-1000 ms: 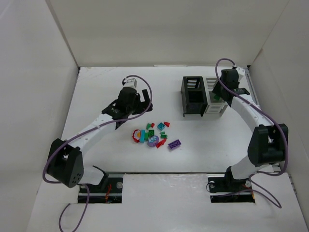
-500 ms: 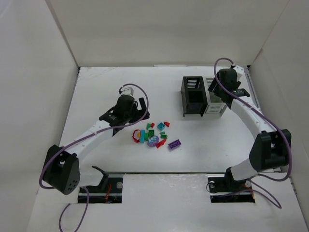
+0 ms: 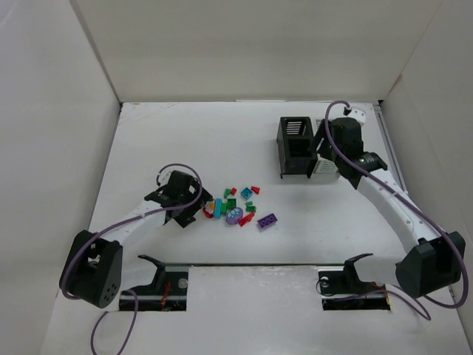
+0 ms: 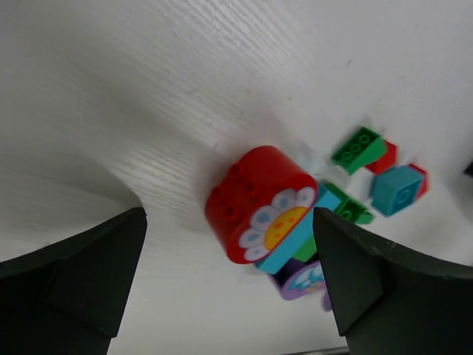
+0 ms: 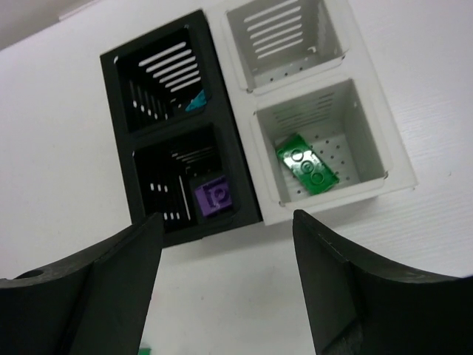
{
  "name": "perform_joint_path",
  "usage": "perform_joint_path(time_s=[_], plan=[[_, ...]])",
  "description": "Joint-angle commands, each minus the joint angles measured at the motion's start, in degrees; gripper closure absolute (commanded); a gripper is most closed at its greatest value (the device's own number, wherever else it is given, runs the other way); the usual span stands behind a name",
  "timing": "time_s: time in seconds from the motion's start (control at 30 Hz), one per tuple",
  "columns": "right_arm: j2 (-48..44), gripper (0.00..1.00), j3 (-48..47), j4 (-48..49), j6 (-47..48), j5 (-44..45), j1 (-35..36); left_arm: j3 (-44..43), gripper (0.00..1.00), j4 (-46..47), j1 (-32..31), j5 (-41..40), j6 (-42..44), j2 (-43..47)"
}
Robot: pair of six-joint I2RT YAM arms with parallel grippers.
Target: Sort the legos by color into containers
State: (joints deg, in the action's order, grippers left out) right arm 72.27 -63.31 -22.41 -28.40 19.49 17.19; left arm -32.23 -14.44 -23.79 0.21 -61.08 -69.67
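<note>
The legos (image 3: 240, 205) lie in a loose pile mid-table. My left gripper (image 3: 196, 210) is open and low at the pile's left edge. In the left wrist view (image 4: 229, 285) a red round brick with a flower face (image 4: 255, 200) lies just ahead between the jaws, untouched, with teal, green (image 4: 358, 148) and purple pieces behind. My right gripper (image 3: 327, 151) is open and empty (image 5: 222, 288), hovering over the near side of the black bin (image 5: 122, 126) and white bin (image 5: 399, 181). A green brick (image 5: 307, 163) lies in the white bin, a purple brick (image 5: 213, 198) and a teal brick (image 5: 196, 102) in the black.
The joined bins (image 3: 297, 146) stand at the back right, the white one partly hidden by my right arm. A purple brick (image 3: 267, 220) lies at the pile's right end. White walls enclose the table on three sides.
My left gripper has swung toward the near left and dropped down beside the pile. My right gripper has drawn back from over the white bin toward the bins' near side.
</note>
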Motion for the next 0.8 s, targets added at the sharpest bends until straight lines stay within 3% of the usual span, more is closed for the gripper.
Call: perform_joint_path(time_s=[0.0, 0.13, 0.17, 0.33, 0.47, 0.67, 0.77], plan=[[-1.52, 0.25, 0.82, -0.26, -0.86, -0.68, 1.88, 2.35, 0.08, 2.31, 0.32, 4.10, -13.24, 1.91], [-1.52, 0.25, 0.82, -1.32, -1.39, 0.38, 3.11, 0.42, 0.05, -0.41, 0.32, -0.28, -16.08, 3.48], [-1.52, 0.25, 0.82, -1.32, -1.39, 0.90, 3.63, -0.11, 0.00, -2.07, 0.32, -1.25, -17.22, 3.49], [-0.46, 0.23, 0.29, -2.98, -1.92, 2.13, 4.16, -2.92, 0.00, -5.43, 0.32, -3.28, -19.96, 2.44], [0.06, 0.23, -0.32, -3.51, -2.53, 4.15, 4.17, -8.62, 0.02, -8.93, 0.32, -4.34, -20.57, -1.60], [0.06, 0.23, -0.32, -5.97, -3.59, 8.45, 4.69, -19.61, 0.02, -22.82, -1.43, -4.52, -23.29, -12.23], [0.06, 0.23, 0.20, -6.50, -3.59, 9.25, 4.69, -20.95, 0.02, -25.11, -1.96, -3.46, -24.70, -15.84]])
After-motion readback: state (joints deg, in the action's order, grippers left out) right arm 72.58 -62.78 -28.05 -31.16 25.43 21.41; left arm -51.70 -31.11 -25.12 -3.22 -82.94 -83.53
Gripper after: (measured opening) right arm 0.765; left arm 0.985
